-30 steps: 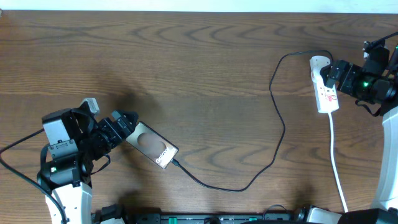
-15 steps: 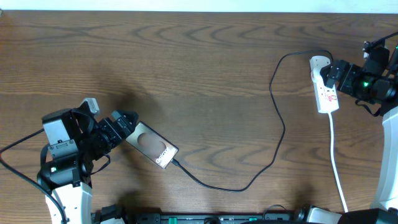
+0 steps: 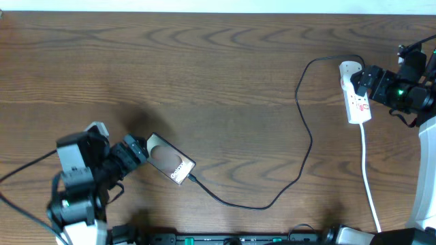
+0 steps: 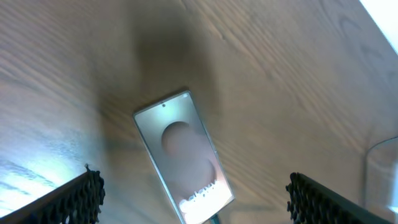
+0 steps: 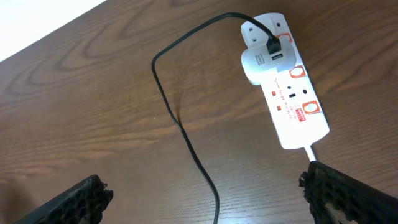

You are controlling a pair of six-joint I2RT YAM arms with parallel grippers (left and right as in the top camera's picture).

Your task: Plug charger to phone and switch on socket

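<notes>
The phone (image 3: 170, 158) lies flat at the front left, a silver-grey slab with white text and an oval picture. It also shows in the left wrist view (image 4: 183, 155). The charger's black cable (image 3: 303, 156) meets the phone's lower right end (image 3: 193, 178) and runs to its white adapter (image 3: 349, 69), which sits in the socket (image 3: 357, 102). My left gripper (image 3: 134, 151) is open and empty, just left of the phone, with its fingers (image 4: 194, 183) spread wider than the phone. My right gripper (image 3: 364, 79) is open and empty beside the socket (image 5: 292, 109), adapter (image 5: 260, 62) and cable (image 5: 186, 137). Its fingers (image 5: 205, 183) frame the cable.
The socket's thick white lead (image 3: 368, 177) runs to the front edge at the right. The wooden table (image 3: 218, 82) ends at a white strip at the back. Dark equipment (image 3: 204, 238) lines the front edge.
My left arm has moved toward the front, hiding the phone's left corner from above. The phone, the cable and the right arm have not moved.
</notes>
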